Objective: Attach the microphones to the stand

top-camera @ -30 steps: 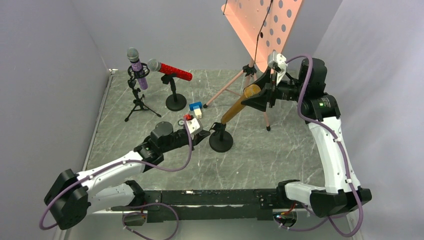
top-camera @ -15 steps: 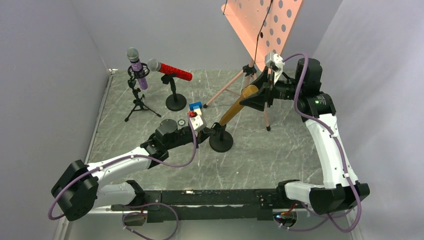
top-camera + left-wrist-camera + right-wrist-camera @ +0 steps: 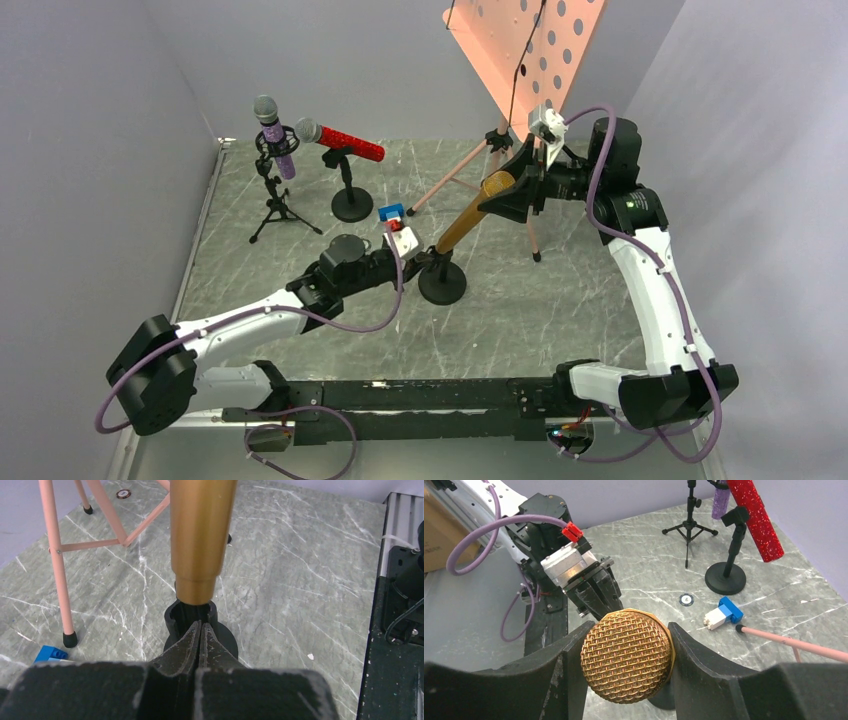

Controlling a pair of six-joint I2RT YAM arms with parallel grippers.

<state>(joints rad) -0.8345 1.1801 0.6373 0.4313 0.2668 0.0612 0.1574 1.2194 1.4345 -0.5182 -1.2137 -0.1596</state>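
Note:
The gold microphone (image 3: pixel 468 218) leans over a black round-base stand (image 3: pixel 442 285). My right gripper (image 3: pixel 629 632) holds its gold mesh head (image 3: pixel 626 662). The handle's lower end (image 3: pixel 199 575) sits at the top of the stand's black clip (image 3: pixel 172 616). My left gripper (image 3: pixel 200 626) is shut and empty, with its tips against that clip just below the handle. At the back left, the purple microphone (image 3: pixel 276 135) stands in a tripod stand (image 3: pixel 277 208). The red microphone (image 3: pixel 346 143) lies in the clip of another round-base stand (image 3: pixel 351 205).
A pink music stand (image 3: pixel 525 45) rises at the back, its legs (image 3: pixel 55 565) spreading close behind the gold microphone's stand. A small blue-and-white block (image 3: pixel 723 613) and a small round disc (image 3: pixel 686 599) lie on the marble surface near the left arm.
My left arm has reached forward and right until its shut tips meet the stand's clip. The right gripper, holding the gold microphone, has shifted slightly left.

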